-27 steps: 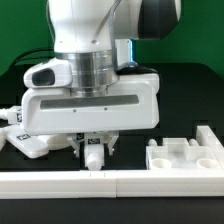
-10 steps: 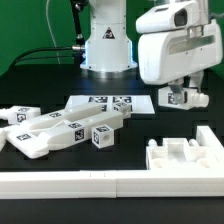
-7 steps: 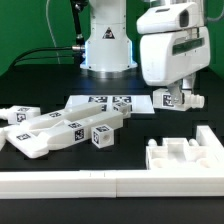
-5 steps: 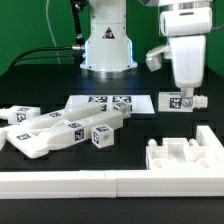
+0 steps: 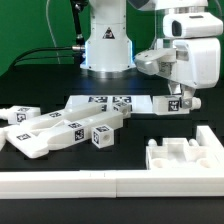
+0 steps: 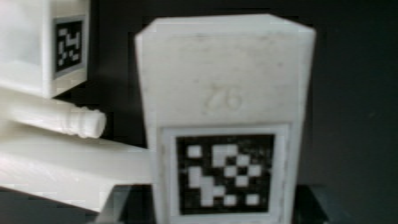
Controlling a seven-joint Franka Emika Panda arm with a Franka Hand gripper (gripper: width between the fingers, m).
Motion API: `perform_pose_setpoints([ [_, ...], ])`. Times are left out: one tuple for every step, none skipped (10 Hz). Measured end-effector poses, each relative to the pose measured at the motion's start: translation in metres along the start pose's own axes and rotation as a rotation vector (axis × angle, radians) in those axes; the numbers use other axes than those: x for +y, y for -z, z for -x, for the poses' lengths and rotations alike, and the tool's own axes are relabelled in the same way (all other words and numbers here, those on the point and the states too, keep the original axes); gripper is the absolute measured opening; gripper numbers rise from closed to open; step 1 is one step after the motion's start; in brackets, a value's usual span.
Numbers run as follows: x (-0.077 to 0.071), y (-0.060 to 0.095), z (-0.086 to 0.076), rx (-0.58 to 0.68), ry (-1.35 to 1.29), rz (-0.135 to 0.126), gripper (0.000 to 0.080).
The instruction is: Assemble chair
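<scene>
My gripper (image 5: 178, 100) is at the exterior view's right, shut on a small white chair part (image 5: 177, 104) bearing a square tag, held above the table behind the slotted seat block (image 5: 184, 155). In the wrist view the held part (image 6: 222, 100) fills the middle, tag facing the camera, with a dark finger (image 6: 128, 200) on each side of it and my gripper (image 6: 222, 205) closed around it. Several other tagged white chair parts (image 5: 55, 128) lie in a pile at the exterior view's left. Part of the seat block shows in the wrist view (image 6: 45, 125).
The marker board (image 5: 92, 104) lies flat behind the pile. A long plain white border rail (image 5: 90, 184) runs along the front edge. The arm's base (image 5: 107, 45) stands at the back centre.
My gripper lifted the tagged part from near the front rail, carried it to the exterior view's right, then turned its wrist and came down slightly behind the seat block.
</scene>
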State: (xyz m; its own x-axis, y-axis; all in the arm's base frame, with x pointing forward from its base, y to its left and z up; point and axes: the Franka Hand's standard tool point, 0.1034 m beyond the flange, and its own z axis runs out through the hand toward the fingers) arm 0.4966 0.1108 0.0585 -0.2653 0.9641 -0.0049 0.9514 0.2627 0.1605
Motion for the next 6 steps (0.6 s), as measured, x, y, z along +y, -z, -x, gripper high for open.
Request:
perform_pose_setpoints([
  [-0.004, -0.002, -0.009, -0.007, 0.116, 0.004, 0.0284],
  [-0.017, -0.007, -0.020, -0.012, 0.238, -0.010, 0.0284],
  [-0.030, -0.013, -0.028, -0.013, 0.358, -0.023, 0.0284],
  [-0.037, -0.016, -0.029, -0.013, 0.458, -0.035, 0.0284],
  [-0.039, -0.016, -0.020, -0.016, 0.515, -0.050, 0.0284],
  [-0.039, -0.017, -0.020, -0.016, 0.536, -0.050, 0.0284],
])
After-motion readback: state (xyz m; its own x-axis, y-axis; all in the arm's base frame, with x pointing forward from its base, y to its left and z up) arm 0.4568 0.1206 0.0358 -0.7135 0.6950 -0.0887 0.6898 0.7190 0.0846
